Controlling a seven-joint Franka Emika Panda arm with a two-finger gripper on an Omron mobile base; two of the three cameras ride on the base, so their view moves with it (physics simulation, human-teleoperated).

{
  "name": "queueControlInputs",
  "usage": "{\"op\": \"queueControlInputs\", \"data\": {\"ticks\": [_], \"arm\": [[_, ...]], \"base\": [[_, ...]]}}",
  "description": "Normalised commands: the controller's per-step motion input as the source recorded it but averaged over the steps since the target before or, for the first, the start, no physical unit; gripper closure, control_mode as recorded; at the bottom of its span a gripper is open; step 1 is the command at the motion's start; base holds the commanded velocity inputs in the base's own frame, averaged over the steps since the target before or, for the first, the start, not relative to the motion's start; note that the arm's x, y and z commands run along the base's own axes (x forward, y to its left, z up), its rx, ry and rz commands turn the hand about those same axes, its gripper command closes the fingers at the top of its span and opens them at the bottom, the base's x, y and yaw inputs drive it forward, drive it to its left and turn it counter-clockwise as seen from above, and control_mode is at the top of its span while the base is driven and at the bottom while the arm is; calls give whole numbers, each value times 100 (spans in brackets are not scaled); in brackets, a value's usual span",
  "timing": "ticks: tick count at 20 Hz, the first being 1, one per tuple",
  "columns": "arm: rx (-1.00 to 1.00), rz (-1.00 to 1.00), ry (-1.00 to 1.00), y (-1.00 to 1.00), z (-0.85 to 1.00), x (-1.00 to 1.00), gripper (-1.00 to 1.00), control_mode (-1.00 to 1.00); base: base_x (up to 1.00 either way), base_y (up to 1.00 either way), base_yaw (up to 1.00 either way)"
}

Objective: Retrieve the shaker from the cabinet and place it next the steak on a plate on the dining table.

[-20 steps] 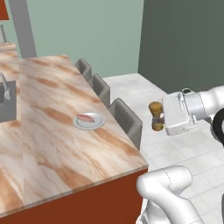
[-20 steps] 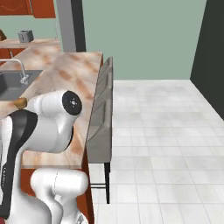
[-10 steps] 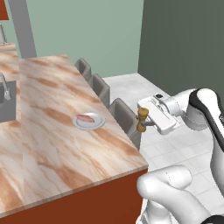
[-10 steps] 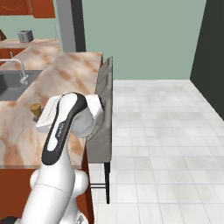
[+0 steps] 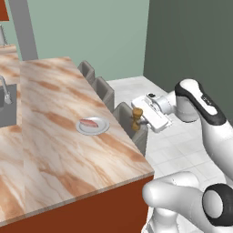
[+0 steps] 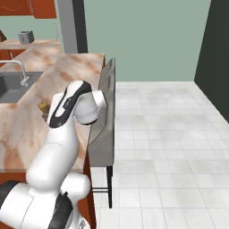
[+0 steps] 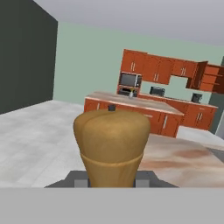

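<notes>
A white arm's claw [image 5: 142,119] is gripping the shaker [image 5: 136,118], a small tan-brown wooden mill with a rounded knob, narrow waist and wider base. It is hanging upright just beyond the table [image 5: 54,132] edge, near the plate [image 5: 93,127] bearing the steak [image 5: 89,123].

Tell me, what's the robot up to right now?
Hand shut on the shaker, held upright beside the dining table. Steak sits on its plate near the table's edge. Grey chairs stand along the table's side.
</notes>
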Motion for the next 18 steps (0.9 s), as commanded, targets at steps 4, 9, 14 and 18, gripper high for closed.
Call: {"op": "queueControlInputs", "data": {"ticks": [4, 9, 14, 18], "arm": [[0, 0, -3, 22, -23, 42, 100, -100], [0, -1, 0, 14, -35, 34, 100, -100], [7, 0, 1, 2, -33, 14, 100, -100], [2, 0, 4, 0, -31, 3, 100, -100]], "base": [[0, 0, 0], [0, 0, 0], [0, 0, 0], [0, 0, 0]]}}
